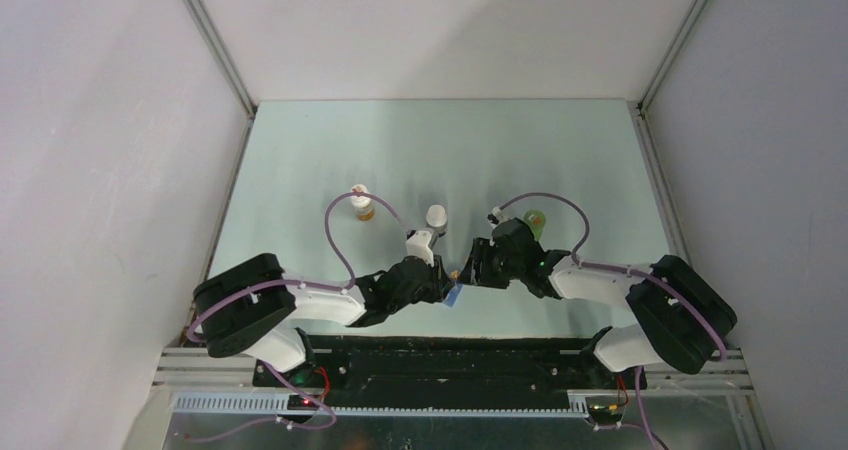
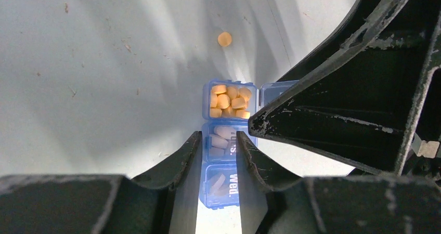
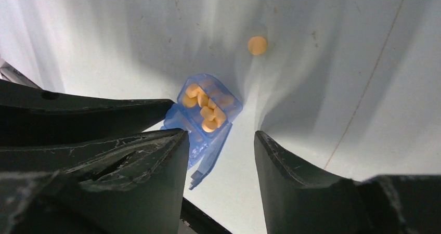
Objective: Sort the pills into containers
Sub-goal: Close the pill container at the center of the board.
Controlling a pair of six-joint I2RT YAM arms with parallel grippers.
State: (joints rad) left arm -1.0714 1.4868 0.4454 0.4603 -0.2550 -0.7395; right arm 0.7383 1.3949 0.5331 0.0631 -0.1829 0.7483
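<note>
The translucent blue pill box (image 2: 224, 187) lies on the pale table, its containers in a row. My left gripper (image 2: 219, 140) is shut on the box, one finger on each long side at the lidded "Thurs" and "Wed" compartments. The end compartment (image 2: 229, 101) is open and holds several orange-yellow pills (image 3: 205, 106), with its lid (image 3: 208, 156) hanging down. One loose pill (image 2: 224, 39) lies on the table beyond the box. My right gripper (image 3: 219, 140) stands open beside the open compartment with the open lid between its fingers. In the top view both grippers meet over the box (image 1: 455, 296).
Behind the grippers stand three bottles: an orange one with a white cap (image 1: 362, 206), a white one (image 1: 436, 217) and a green one (image 1: 535, 220). The right arm's finger (image 2: 353, 104) fills the right side of the left wrist view, close over the box.
</note>
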